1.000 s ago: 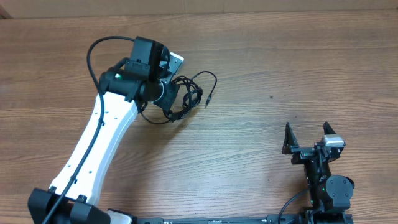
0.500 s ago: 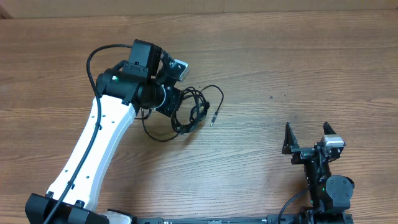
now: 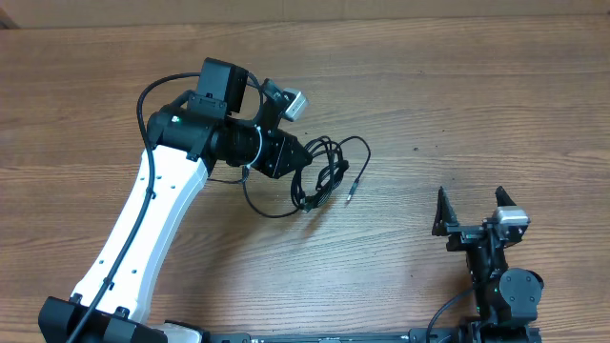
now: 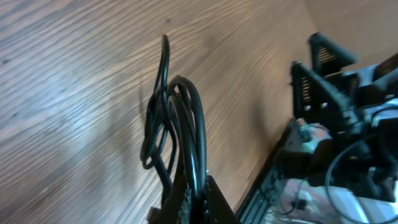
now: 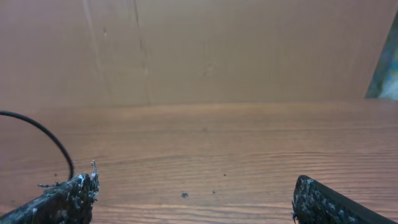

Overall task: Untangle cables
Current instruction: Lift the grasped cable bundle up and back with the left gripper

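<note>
The left jaws are clamped shut on the cables (image 3: 329,170), which sit as one bunched coil at the tip of the left arm (image 3: 157,214), near the middle of the table (image 3: 457,95). In the left wrist view, the loops (image 4: 183,118) rise from the pinch, stacked close together. One metal-tipped plug (image 3: 350,197) trails loose to the right. The right jaws stand wide with nothing between them, well apart from the coil at the near edge. The risk, as I judge it, is that the pinch seems to catch several strands at once, so pulling may tighten the tangle, and the free plug may snag in a loop. A thin cord could also slip out
</note>
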You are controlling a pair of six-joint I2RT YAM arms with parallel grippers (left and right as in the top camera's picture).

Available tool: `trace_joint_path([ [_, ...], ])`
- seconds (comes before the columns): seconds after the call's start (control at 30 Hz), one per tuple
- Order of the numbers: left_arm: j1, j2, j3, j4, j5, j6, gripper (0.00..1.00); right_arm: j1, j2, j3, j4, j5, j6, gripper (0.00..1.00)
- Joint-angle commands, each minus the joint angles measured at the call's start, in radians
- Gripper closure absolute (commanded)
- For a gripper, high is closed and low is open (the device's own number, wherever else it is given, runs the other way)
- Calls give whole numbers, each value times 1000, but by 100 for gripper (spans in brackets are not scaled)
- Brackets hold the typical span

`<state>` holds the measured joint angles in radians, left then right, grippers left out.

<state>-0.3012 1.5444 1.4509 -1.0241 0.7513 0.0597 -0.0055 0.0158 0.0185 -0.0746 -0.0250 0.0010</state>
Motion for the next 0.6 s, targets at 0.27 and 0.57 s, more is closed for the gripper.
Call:
trace_joint_path([
  [0.27, 123, -36, 35, 183, 353, -184, 96, 5, -8, 56, -29, -150, 342, 0],
  [0.57, 159, -36, 35, 267, 456, -277, 96, 5, 29, 209, -220, -225, 423, 0],
])
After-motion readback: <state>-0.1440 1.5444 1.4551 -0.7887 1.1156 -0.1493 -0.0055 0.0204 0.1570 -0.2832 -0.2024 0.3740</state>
